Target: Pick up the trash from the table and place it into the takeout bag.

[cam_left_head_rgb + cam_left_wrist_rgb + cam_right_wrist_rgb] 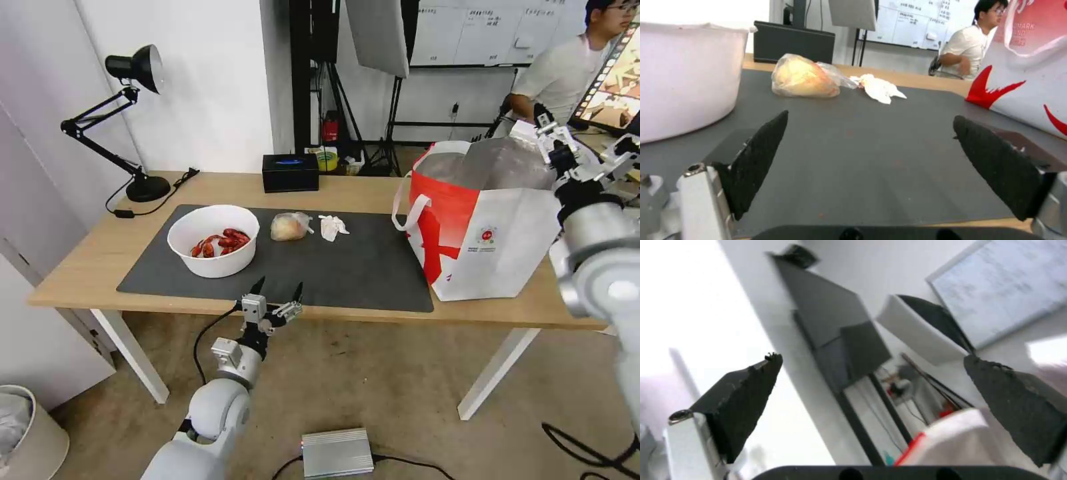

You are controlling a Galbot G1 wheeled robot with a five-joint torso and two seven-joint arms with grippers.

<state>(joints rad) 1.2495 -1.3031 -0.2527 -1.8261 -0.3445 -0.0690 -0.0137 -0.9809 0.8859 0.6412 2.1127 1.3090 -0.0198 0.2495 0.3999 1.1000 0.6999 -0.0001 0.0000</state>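
Observation:
On the table [80, 267], a dark grey mat [360, 267] carries the trash. At its left stands a white bowl with red crayfish [213, 240] [684, 76]. Right of the bowl lie a small clear bag with a tan lump [290, 227] [804, 78] and a crumpled white tissue [331, 227] [880, 88]. The white-and-red takeout bag [480, 227] [1027, 73] stands open at the right end. My left gripper [277, 288] [870, 116] is open and empty at the mat's front edge, facing the clear bag. My right gripper [547, 127] [871, 356] is open and empty, raised by the takeout bag's far right rim.
A black tissue box [290, 172] sits at the table's back edge, and a black desk lamp [133, 120] stands at the back left corner. On the floor are a silver box [337, 452] with cables and a pale bin [27, 433] at the lower left.

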